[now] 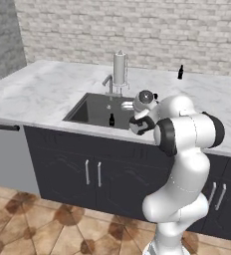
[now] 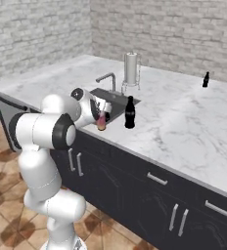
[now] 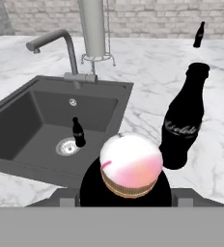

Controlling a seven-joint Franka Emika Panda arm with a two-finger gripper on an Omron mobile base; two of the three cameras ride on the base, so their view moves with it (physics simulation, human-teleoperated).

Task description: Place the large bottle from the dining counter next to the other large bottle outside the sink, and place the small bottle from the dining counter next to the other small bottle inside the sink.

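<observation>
large bottle from the dining counter (image 3: 131,166) sits pinched in my hand (image 2: 102,118), low centre of the hand view, near the other large bottle (image 3: 184,118) at right. i worry it clips that one, or tips into the sink (image 3: 17,123) at left.

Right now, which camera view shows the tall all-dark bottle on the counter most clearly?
The hand view: the all-dark bottle stands close and whole, right of the sink. The right base view shows it smaller, beside the sink's corner. In the left base view, the arm hides it.
</observation>
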